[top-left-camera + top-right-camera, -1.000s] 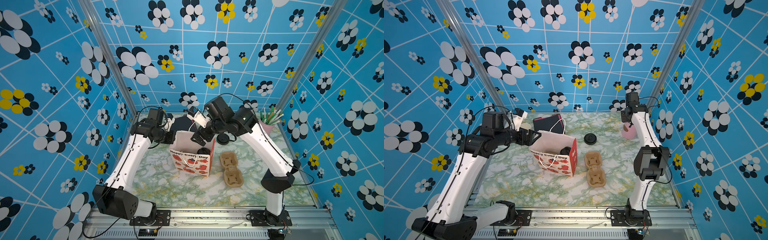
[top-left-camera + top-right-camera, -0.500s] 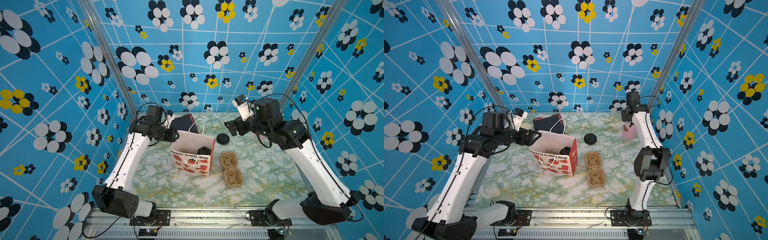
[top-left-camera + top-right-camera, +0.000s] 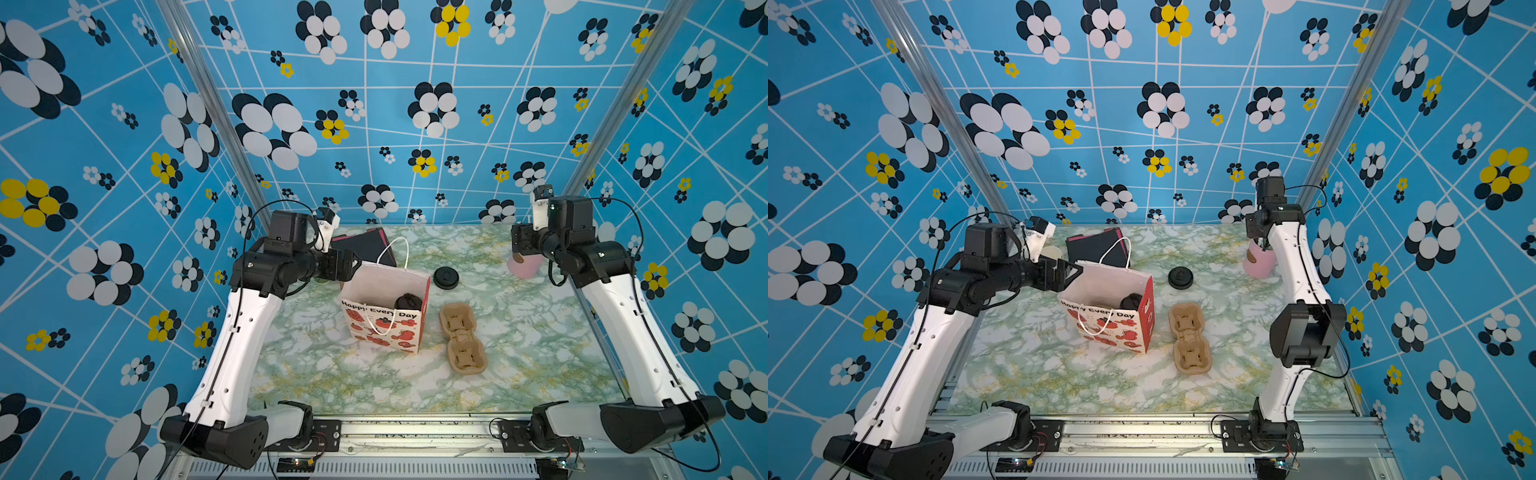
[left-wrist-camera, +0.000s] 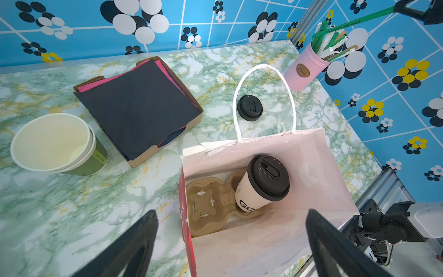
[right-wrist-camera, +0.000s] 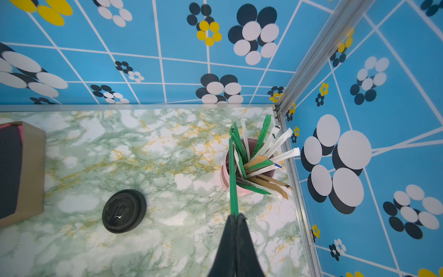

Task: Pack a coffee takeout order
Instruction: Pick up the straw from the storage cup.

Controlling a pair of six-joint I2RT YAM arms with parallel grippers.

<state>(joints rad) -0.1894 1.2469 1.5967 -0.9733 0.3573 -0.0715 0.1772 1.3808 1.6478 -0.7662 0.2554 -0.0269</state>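
Hovering over the open paper gift bag (image 4: 311, 156) with the left gripper (image 4: 231, 213), jaws spread wide apart and nothing between them. Down inside the bag, seated in one well of a brown pulp cup carrier (image 4: 203, 206): the white paper cup (image 4: 251, 194) with dark lettering, capped by a black lid (image 4: 268, 177). Just beyond the bag on the marbled table (image 4: 48, 215), lying flat and apart from everything: a loose black lid (image 4: 249, 108). Beside the bag in a top view, flat on the table, a second pulp carrier (image 3: 461, 338). Toward the back wall, on top of the stack in a shallow cardboard tray (image 4: 165, 148): the black napkin (image 4: 139, 108), with pink napkins (image 4: 96, 84) peeking out from under its edges. Next to that tray, standing mouth up, nested green paper cups (image 4: 96, 160). Over in the far corner, pinched together with the right gripper (image 5: 236, 217) on the upper end of a green wrapped stick (image 5: 232, 172), lower end down in the pink holder (image 5: 224, 178) among other wrapped sticks.
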